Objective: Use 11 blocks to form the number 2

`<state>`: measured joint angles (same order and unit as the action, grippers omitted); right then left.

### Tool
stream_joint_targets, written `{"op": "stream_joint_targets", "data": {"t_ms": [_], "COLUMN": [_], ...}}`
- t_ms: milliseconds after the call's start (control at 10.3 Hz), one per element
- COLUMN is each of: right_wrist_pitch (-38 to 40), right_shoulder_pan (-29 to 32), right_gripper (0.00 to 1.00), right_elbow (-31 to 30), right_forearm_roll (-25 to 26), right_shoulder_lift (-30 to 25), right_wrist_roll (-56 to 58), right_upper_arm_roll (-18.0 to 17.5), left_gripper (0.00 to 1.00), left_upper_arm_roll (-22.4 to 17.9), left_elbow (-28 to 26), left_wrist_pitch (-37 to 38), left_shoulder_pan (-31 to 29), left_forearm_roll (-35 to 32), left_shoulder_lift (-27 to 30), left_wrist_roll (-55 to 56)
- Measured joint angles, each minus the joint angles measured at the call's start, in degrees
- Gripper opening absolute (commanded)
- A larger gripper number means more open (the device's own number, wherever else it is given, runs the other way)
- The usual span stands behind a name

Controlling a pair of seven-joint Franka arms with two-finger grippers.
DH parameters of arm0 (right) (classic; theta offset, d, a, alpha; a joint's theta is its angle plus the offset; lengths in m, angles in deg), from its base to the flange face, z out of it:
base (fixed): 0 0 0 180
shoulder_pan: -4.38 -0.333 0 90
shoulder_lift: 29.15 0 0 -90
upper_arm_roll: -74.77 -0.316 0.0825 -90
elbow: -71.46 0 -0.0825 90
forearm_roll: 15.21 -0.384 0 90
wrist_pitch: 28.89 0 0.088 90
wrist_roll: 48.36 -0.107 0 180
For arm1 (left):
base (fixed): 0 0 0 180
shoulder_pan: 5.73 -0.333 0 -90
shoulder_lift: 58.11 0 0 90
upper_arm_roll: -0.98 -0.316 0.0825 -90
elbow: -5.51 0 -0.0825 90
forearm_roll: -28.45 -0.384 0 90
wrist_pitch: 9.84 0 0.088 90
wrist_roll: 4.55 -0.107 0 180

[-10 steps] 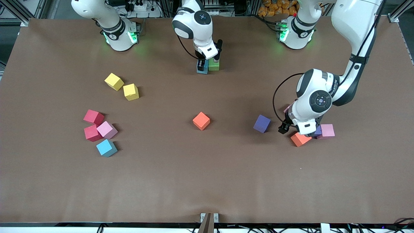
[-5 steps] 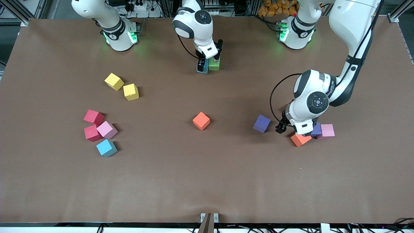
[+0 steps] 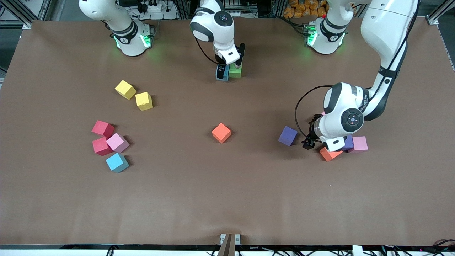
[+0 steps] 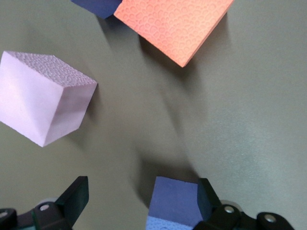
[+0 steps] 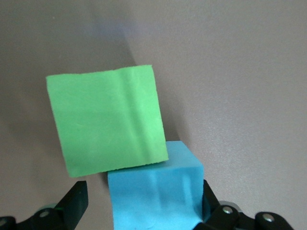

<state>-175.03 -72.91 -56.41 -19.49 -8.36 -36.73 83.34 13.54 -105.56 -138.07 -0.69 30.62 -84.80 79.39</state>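
My right gripper (image 3: 224, 72) is open, low at the robots' edge of the table, around a cyan block (image 5: 156, 191). One finger touches it and the other stands apart. A green block (image 5: 108, 120) touches the cyan one. My left gripper (image 3: 308, 143) is open over the table beside a purple block (image 3: 288, 136). In the left wrist view a purple block (image 4: 175, 203) shows between the fingers, close to one. An orange block (image 3: 330, 153), a second purple one (image 3: 348, 143) and a pink one (image 3: 359, 143) lie under the left arm. No number 2 shows.
An orange block (image 3: 221, 132) lies mid-table. Toward the right arm's end sit two red blocks (image 3: 103, 128), a pink one (image 3: 117, 142) and a cyan one (image 3: 117, 162). Two yellow cubes (image 3: 125, 89) lie farther from the front camera than these.
My right gripper has opened and let go of the cyan block beside the green one. My left gripper has shifted slightly toward the lone purple block.
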Motion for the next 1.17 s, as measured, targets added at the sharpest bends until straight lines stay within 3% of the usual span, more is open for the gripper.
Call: {"op": "stream_joint_targets", "data": {"t_ms": [583, 1165], "right_wrist_pitch": [9.57, 27.0], "right_shoulder_pan": [2.53, 23.51], "right_gripper": [1.0, 1.0], "right_elbow": [1.13, 10.94], "right_forearm_roll": [0.0, 0.9], "right_shoulder_lift": [-5.61, -7.45], "right_wrist_roll": [-0.01, 0.3], "right_upper_arm_roll": [1.0, 1.66], "left_gripper": [1.0, 1.0], "left_upper_arm_roll": [-0.01, -0.04], "left_elbow": [1.61, 2.65], "left_wrist_pitch": [0.03, 0.03], "left_shoulder_pan": [1.56, 4.05], "left_forearm_roll": [0.07, 1.94], "left_shoulder_lift": [-0.63, -1.89], "left_wrist_roll": [5.08, 7.17]}}
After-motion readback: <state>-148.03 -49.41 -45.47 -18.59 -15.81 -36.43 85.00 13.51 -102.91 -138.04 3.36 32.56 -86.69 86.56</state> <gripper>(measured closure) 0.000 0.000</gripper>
